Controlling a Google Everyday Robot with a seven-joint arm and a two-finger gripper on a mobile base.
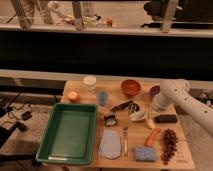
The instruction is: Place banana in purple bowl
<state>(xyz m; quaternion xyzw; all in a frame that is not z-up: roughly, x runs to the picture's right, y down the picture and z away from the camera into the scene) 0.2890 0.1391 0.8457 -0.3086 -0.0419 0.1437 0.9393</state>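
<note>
The banana (139,116) is a pale cream, forked piece near the middle right of the wooden table. My gripper (149,114) is at the end of the white arm that reaches in from the right. It is down at the banana's right end and shut on it. The arm's wrist hides most of the grip. The purple bowl (153,91) sits just behind, at the table's back right. Its right side is covered by my arm's white elbow.
An orange-red bowl (131,87) stands left of the purple one. A green tray (52,127) fills the left half. A blue cup (102,97), carrot-like piece (152,135), grapes (170,140), blue sponge (144,153) and black object (165,118) lie around the banana.
</note>
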